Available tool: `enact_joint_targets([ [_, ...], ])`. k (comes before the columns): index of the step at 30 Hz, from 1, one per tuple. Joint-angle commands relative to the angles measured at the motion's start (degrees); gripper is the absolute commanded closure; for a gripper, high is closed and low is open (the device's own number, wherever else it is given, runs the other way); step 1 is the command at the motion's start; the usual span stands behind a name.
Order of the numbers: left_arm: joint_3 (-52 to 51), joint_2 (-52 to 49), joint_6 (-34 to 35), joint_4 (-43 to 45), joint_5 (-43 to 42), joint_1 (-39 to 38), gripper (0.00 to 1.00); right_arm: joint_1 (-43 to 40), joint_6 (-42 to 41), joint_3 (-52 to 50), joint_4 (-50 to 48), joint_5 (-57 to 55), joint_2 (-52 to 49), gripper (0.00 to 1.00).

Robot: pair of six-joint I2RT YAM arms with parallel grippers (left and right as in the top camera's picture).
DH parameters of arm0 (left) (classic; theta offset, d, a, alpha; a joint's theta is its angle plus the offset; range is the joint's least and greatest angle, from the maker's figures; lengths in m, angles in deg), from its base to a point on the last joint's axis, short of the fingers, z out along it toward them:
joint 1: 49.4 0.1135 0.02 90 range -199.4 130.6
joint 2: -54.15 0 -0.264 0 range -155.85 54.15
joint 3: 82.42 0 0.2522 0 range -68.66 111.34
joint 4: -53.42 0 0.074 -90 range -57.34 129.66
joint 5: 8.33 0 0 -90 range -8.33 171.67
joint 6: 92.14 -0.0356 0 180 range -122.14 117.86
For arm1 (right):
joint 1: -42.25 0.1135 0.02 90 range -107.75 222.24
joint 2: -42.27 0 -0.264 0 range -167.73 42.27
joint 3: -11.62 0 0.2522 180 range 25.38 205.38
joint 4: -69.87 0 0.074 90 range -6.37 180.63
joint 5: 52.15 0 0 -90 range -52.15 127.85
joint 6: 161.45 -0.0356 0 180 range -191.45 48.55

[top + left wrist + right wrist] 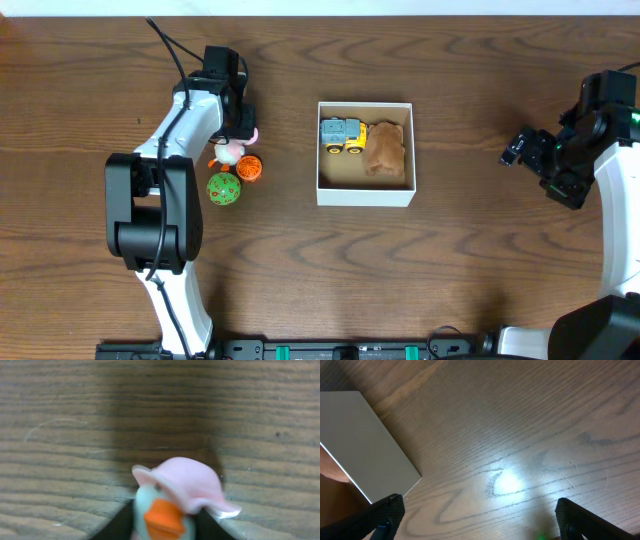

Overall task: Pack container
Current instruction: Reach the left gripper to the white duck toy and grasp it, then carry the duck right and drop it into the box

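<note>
Duck toy (175,495) gripped in left pincer (162,530).

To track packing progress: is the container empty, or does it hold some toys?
Partly filled: the container holds a toy truck and a brown plush.

At worktop (480,260) centre: white-walled square cardboard container (365,196) holding blue-and-yellow toy truck (342,136) left of brown plush (385,148). Toward left edge: pink-hatted duck (231,150), orange ball (249,168), green ball (224,188).
</note>
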Motion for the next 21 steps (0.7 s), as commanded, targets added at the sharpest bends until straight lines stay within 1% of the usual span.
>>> enact_joint_targets([
  [1,-0.37,-1.97,-0.96,-0.44,0.02,0.09,0.89,-0.42,-0.94,-0.24,0.28,0.24,0.00,0.01],
  [2,-0.37,-1.97,-0.96,-0.66,0.02,0.09,0.94,-0.42,-0.94,-0.24,0.33,0.24,0.00,0.01],
  [6,-0.20,-1.49,-2.54,-2.21,0.07,0.09,0.94,-0.42,-0.94,-0.24,0.44,0.24,0.00,0.01],
  [10,1.88,1.38,-4.07,-6.36,0.42,0.09,0.94,-0.42,-0.94,-0.24,0.46,0.24,0.00,0.01],
  [13,4.15,5.84,-4.44,-9.49,1.86,0.09,0.94,-0.42,-0.94,-0.24,0.46,0.24,0.00,0.01],
  [16,6.25,11.10,-6.01,-11.80,1.84,0.09,0.94,-0.42,-0.94,-0.24,0.44,0.24,0.00,0.01],
  [21,7.48,21.11,-6.08,-15.37,1.05,-1.44,0.94,-0.42,-0.94,-0.24,0.13,0.24,0.00,0.01],
])
